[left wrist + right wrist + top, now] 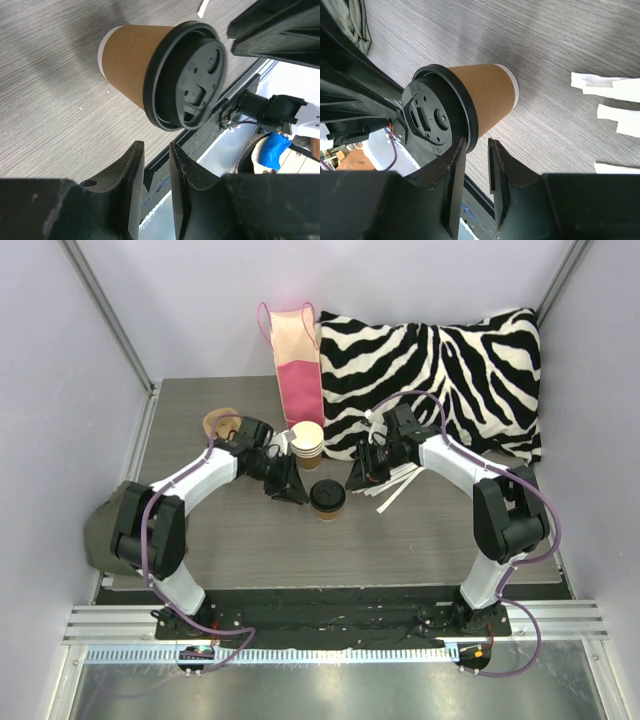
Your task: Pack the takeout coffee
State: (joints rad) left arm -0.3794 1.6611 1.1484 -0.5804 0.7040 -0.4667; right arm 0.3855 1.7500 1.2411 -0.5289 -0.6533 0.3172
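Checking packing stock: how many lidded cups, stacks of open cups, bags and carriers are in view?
Lidded brown cup: 1
Stack of open cups: 1
Pink paper bag: 1
Pulp carrier: 1
Total: 4

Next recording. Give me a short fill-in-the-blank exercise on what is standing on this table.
1. The brown cup wears a ____ lid.
2. The stacked white cups stand in front of a cream and ____ paper bag.
3. The pillow at the back has a ____ stripe pattern.

Missing words: black; pink; zebra.
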